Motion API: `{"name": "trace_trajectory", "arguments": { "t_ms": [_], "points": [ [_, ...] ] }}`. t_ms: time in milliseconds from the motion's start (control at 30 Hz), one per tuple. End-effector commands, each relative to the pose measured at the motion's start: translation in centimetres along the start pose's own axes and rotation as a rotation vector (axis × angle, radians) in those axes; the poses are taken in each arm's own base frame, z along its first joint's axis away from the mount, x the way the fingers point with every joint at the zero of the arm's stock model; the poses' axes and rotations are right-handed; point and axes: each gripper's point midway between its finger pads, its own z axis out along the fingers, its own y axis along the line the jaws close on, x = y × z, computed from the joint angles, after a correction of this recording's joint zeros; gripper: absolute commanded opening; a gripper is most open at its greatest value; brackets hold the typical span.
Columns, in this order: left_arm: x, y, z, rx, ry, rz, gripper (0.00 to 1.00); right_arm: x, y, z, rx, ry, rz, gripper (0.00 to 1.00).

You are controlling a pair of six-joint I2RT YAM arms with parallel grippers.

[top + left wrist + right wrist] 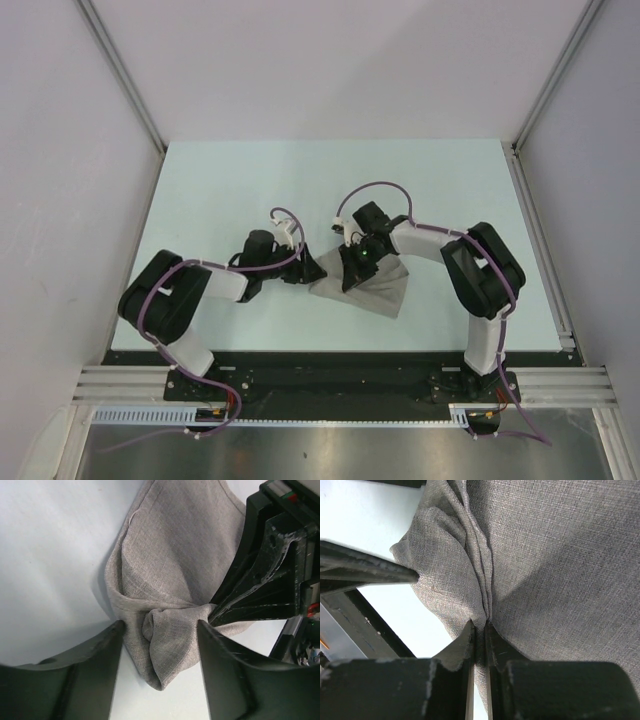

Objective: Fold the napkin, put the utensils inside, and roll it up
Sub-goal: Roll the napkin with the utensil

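Right claw [479, 626] clamped on napkin [385, 290] fold. Left claw [160, 626] open, astride bunched corner; cloth runs to upper right of its wrist view.

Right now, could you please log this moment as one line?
left gripper: open astride napkin | right gripper: shut on napkin | spoon: unseen

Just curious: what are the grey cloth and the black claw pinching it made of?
The napkin looks like matte woven fabric, perhaps linen: crossed threads and a stitched hem show. The right gripper seems hard black plastic, scuffed pale.
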Motion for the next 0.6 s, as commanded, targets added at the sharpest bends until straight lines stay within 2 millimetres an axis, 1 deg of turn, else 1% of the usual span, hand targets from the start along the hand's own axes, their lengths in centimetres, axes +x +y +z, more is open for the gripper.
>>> {"name": "trace_trajectory", "arguments": {
  "t_ms": [0,167,333,367,433,467,500,533,567],
  "points": [
    [0.8,-0.4,0.0,0.042,0.023,-0.022,0.6,-2.0,-0.9,1.5,0.026,-0.049,-0.05,0.05],
    [1.2,-0.5,0.0,0.05,0.036,-0.026,0.45,-2.7,-0.9,1.8,0.018,-0.057,-0.049,0.06],
    [1.9,-0.6,-0.2,0.068,0.051,-0.045,0.35,-3.0,-0.8,1.9,0.012,-0.063,-0.051,0.06],
    [1.9,-0.6,-0.2,0.066,0.048,-0.045,0.3,-3.1,-0.9,1.9,0.012,-0.068,-0.048,0.06],
    [1.9,-0.5,-0.2,0.057,0.045,-0.049,0.24,-3.2,-0.7,1.8,0.006,-0.071,-0.047,0.08],
    [2.1,-0.1,-0.3,0.04,0.053,-0.058,0.14,-3.4,-0.4,1.6,0.002,-0.077,-0.048,0.1],
    [2.0,0.3,-0.2,0.019,0.048,-0.063,0.09,-3.4,-0.2,1.4,0.001,-0.081,-0.05,0.14],
    [1.8,0.5,-0.1,0.009,0.045,-0.068,0.04,-3.4,-0.1,1.1,0.005,-0.084,-0.05,0.26],
    [1.7,1.1,-0.3,-0.008,0.042,-0.084,0.0,-3.5,0.3,0.3,0.009,-0.097,-0.056,0.32]
  ]
}}
